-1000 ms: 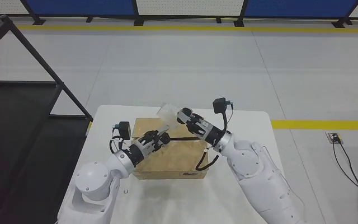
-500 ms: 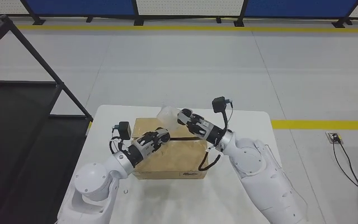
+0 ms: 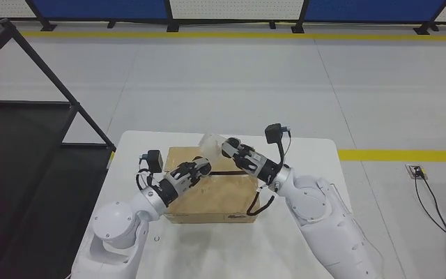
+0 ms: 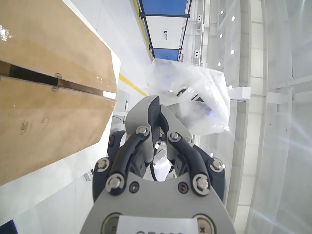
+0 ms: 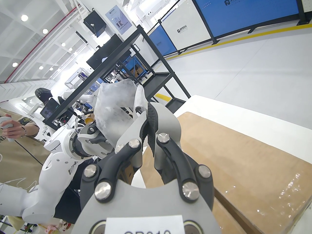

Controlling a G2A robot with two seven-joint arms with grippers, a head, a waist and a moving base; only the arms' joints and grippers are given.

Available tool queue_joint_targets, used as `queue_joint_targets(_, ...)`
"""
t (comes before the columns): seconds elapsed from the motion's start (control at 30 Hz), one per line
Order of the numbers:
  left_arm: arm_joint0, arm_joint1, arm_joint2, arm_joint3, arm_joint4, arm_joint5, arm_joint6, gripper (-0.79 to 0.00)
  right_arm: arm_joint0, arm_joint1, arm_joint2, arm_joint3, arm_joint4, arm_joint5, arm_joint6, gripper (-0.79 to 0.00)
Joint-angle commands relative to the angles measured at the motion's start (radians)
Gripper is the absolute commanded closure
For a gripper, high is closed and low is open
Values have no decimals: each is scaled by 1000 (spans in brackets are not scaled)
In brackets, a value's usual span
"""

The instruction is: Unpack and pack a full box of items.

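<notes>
The cardboard box sits on the white tabletop. It lies left of centre, with its far side near the tabletop's far edge. I see both top flaps folded down, meeting along a narrow dark seam across the lid. Clear tape glints on the lid in the right wrist view.

A clear plastic bag hangs in the air above the far side of the box, clear of the lid. Its contents are too blurred for me to identify. The right gripper carries it: in the right wrist view the fingers are closed on a fold of the bag, pinching the film between the pads.

The left gripper hovers over the lid, near the seam and just beside the bag. In the left wrist view its fingers are pressed together with nothing between them, and the bag shows just beyond their tips.

A black metal rack stands on the floor off the tabletop's left edge. A yellow floor line runs past the right edge.
</notes>
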Motion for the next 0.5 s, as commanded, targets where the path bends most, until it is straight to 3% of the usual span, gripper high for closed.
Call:
queue_joint_targets(0.0,7,2,4,-4,0,-2,-1,0,1,-1,-2,-2,-5,8,-14,0)
queue_joint_targets(0.47,40,13,-6,-17,-28,-7,34,0,-3,-13,-24,-8,-33,48,-107,0)
